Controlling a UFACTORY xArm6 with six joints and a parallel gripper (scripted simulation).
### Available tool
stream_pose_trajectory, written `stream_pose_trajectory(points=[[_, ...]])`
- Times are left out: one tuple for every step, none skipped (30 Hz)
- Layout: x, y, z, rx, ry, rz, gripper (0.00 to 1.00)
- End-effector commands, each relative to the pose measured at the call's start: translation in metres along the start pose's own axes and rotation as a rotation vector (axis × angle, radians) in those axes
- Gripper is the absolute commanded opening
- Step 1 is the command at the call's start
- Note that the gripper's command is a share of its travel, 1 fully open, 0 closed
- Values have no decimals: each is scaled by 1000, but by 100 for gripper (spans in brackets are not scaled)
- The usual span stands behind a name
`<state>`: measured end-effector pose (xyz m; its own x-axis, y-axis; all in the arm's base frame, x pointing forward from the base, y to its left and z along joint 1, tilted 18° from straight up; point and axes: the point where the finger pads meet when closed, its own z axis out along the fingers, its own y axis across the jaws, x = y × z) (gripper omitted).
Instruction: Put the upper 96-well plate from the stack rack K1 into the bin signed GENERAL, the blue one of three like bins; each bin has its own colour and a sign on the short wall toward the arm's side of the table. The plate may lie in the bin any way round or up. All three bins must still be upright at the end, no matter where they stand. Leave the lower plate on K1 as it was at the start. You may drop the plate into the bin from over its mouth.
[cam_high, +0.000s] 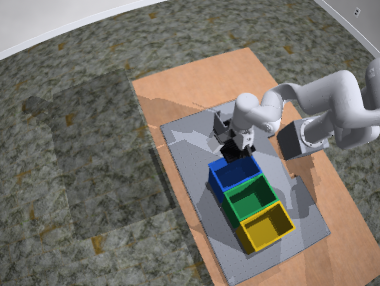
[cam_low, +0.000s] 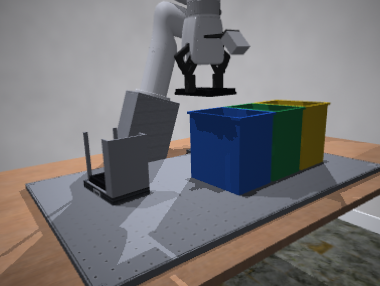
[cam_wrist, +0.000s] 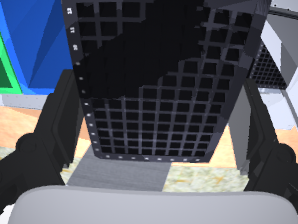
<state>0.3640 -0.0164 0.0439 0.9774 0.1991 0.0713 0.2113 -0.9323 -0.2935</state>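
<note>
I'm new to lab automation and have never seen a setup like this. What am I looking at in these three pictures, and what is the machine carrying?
This is one white robot arm with a two-fingered gripper at its end. One picture looks down from above, one looks from the side of the table, and one is from a camera on the arm's wrist.

On the wooden table lies a grey perforated board. On it stand three open bins in a row: blue, green and yellow. A grey rack stands apart from them.

The jaws are shut on a black plate with a grid of small wells, held flat in the air near the blue bin's edge.
</note>
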Motion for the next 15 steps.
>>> stream_pose_trajectory(points=[[7,-9,0,-3,3,1,0],[8,-12,0,-3,3,1,0],[10,-15,0,-3,3,1,0],[12,-18,0,-3,3,1,0],[13,-21,1,-3,3,1,0],[15,-24,1,-3,3,1,0],[16,-27,1,-3,3,1,0],[18,-30,1,-3,3,1,0],[19,-33,1,-3,3,1,0],[21,-36,2,-2,3,1,0],[22,-39,2,-2,3,1,0],[24,-42,2,-2,3,1,0],[26,-45,2,-2,3,1,0],[27,-48,2,-2,3,1,0],[27,-48,2,-2,3,1,0]])
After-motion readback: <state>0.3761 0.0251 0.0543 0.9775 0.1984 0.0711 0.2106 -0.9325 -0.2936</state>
